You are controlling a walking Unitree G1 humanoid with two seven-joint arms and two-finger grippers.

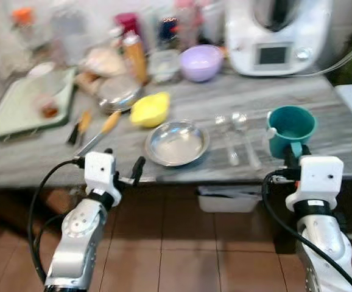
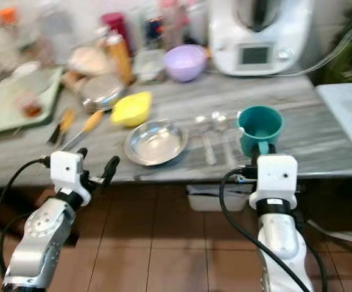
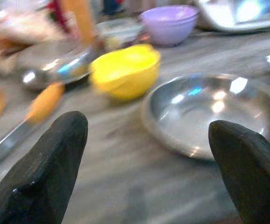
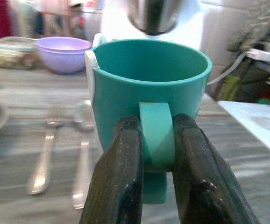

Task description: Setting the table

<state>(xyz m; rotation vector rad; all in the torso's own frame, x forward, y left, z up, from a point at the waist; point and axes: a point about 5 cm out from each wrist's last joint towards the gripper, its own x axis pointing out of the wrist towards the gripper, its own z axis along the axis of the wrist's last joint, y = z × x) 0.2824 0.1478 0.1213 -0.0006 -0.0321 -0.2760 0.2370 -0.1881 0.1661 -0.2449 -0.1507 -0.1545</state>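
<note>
A teal mug (image 1: 292,125) is held up above the grey table (image 1: 322,100) near its front right edge. My right gripper (image 4: 157,122) is shut on the mug's handle (image 4: 157,140), one black finger on each side. Left of the mug lie two pieces of cutlery (image 1: 237,139), then a shallow steel plate (image 1: 177,143) and a yellow bowl (image 1: 150,108). My left gripper (image 1: 125,160) hovers open at the table's front edge, facing the steel plate (image 3: 209,112) and the yellow bowl (image 3: 125,70), with nothing between its fingers (image 3: 51,168).
A knife with an orange handle (image 1: 100,131) lies left of the plate. Further back are a green tray (image 1: 24,106), a steel lid (image 1: 118,94), a purple bowl (image 1: 201,62), bottles and a white kitchen machine (image 1: 278,33). Tiled floor lies below the table.
</note>
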